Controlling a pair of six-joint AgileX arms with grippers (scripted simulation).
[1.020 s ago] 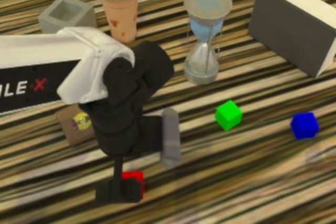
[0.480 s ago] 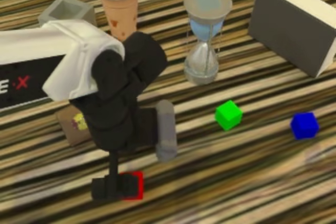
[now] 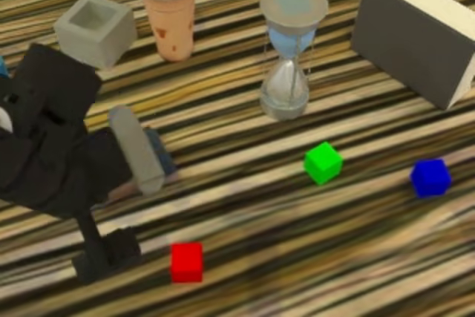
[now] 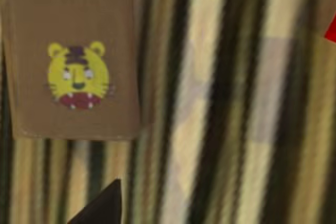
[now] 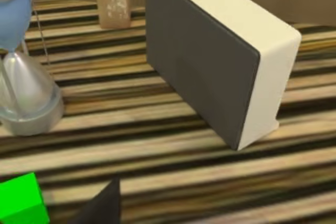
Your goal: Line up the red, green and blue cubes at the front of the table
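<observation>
Red cube (image 3: 186, 261) free at table (image 3: 297, 257) front | my left tool (image 3: 104, 254) beside it, empty, finger state unclear | next: bring green cube (image 3: 323, 162) squarely alongside red.

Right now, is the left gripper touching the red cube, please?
Apart. The top view shows striped table between the left gripper and the red cube.

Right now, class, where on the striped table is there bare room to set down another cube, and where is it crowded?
Bare room: the front strip from the small red cube rightward, below the bright green cube and deep blue cube. Crowded: the back row, with hollow grey cube, paper cup, hourglass and white-and-grey box; the left gripper fills the front-left.
</observation>
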